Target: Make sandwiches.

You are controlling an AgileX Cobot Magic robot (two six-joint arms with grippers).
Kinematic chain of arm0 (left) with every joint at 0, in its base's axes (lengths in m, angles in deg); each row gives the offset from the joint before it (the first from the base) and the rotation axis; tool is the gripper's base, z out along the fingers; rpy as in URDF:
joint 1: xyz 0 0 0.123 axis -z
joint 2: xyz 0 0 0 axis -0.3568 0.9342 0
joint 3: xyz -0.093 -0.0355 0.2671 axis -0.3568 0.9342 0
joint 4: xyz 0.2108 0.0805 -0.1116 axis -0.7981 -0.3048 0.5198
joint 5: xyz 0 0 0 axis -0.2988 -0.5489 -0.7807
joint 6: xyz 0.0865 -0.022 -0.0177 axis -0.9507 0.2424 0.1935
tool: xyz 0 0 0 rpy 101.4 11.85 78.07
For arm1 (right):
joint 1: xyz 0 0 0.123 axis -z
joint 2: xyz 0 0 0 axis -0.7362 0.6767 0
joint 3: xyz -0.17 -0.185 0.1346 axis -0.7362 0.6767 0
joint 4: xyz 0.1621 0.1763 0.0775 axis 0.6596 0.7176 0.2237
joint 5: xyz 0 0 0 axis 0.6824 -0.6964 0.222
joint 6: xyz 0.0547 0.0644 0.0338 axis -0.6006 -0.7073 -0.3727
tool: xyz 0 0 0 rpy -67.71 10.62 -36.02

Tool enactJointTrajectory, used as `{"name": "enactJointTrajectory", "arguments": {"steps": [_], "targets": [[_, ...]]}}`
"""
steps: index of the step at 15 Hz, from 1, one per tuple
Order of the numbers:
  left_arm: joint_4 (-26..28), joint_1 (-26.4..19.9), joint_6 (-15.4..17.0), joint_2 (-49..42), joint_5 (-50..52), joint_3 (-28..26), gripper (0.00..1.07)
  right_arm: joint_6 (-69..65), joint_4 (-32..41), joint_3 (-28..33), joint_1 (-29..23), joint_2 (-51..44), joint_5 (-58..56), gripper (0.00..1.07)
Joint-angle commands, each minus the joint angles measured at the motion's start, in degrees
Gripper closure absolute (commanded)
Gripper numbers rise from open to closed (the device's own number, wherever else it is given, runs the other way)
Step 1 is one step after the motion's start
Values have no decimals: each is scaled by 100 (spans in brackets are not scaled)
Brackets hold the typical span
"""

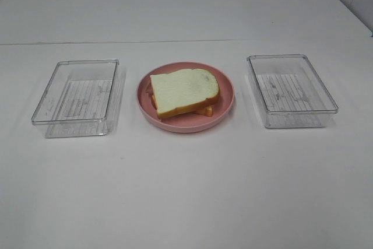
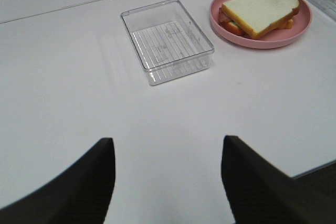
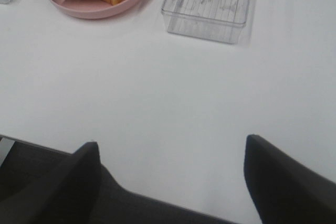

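While both arms sit back from the work area, we see the sandwich (image 1: pixel 185 93) stacked on the pink plate (image 1: pixel 224 109) at the middle of the white table (image 1: pixel 186 190), a white bread slice on top and orange and pinkish edges showing beneath it. A clear tray (image 1: pixel 76 97) lies to the plate's left and a second clear tray (image 1: pixel 291 90) to its right, each apart from the plate. We find the left gripper (image 2: pixel 168 182) with its fingers spread wide over bare tabletop, gripping nothing. The right gripper (image 3: pixel 170 182) likewise stands wide apart near the table's front edge, with nothing between its fingers.
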Motion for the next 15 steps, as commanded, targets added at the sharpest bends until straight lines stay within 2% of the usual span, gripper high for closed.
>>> {"name": "enactJointTrajectory", "arguments": {"steps": [1, 11, 13, 15], "targets": [[29, 17, -17, -132, 29, 6, 49, 69, 0, 23, -17, -258, 52, 34], [29, 17, -11, -132, 29, 6, 49, 63, 0, 23, -17, -258, 52, 34], [34, -126, -11, -149, 34, 6, 49, 63, 0, 23, 6, -258, 57, 34], [6, -625, -11, -149, 34, 6, 49, 63, 40, 23, 567, -258, 57, 34]]}}
